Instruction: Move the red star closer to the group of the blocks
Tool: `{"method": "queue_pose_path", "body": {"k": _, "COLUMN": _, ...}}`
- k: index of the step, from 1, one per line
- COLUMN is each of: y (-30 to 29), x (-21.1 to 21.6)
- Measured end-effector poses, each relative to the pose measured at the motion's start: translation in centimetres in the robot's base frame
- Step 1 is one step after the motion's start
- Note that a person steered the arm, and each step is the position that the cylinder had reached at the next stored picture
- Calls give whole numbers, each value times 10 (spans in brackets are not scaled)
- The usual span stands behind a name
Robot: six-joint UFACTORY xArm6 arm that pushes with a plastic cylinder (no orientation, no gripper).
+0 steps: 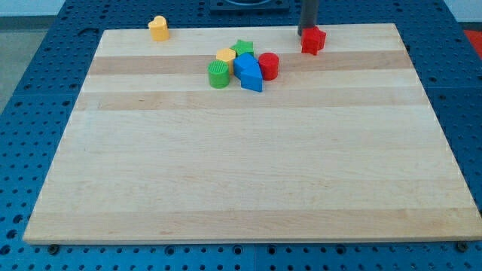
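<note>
Board: one wooden table top [248, 181] on a blue pegboard; no writing readable.
Group: six blocks at far centre: two blue blocks [248, 72], green cylinder [218, 74], red cylinder [269, 65], green star [242, 49], yellow block [226, 55].
Red star [313, 40]: far right, apart from group.
Yellow block, far left [158, 28]: alone.
My tip [303, 34]: touching the red star's far-left side; no jaws, holds nothing.

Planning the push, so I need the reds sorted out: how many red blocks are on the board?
2. The red star sits near the view's top right, touching my tip. The red cylinder is at the cluster's right edge. None appear hidden.
</note>
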State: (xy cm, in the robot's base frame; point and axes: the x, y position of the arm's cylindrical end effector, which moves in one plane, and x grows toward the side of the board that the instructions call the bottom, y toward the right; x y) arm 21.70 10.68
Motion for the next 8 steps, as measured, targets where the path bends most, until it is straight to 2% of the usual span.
{"method": "queue_pose_path", "body": {"k": 3, "y": 14, "x": 11}}
{"method": "queue_pose_path", "body": {"k": 6, "y": 71, "x": 24}}
{"method": "queue_pose_path", "body": {"k": 8, "y": 52, "x": 48}}
